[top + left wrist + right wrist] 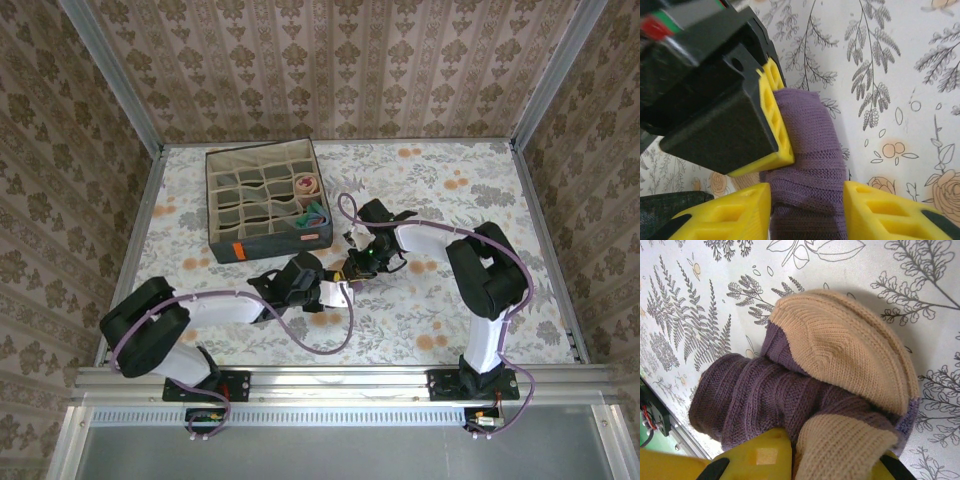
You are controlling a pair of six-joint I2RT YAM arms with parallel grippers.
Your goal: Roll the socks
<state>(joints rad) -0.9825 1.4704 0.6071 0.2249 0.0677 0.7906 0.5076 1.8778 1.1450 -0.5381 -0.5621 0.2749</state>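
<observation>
Floral tabletop (450,300) centre: your purple sock (765,400) is part-rolled, right gripper (830,460) clamped on it, left gripper (807,215) with fingers apart astride it; peach sock (310,185) and blue-grey sock (316,214) sit rolled in the box (225,215), so likely one left.

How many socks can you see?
3. The purple sock lies on the table in front of the box; the peach sock and the blue-grey sock sit in compartments at the box's right side. Others may hide inside.
</observation>
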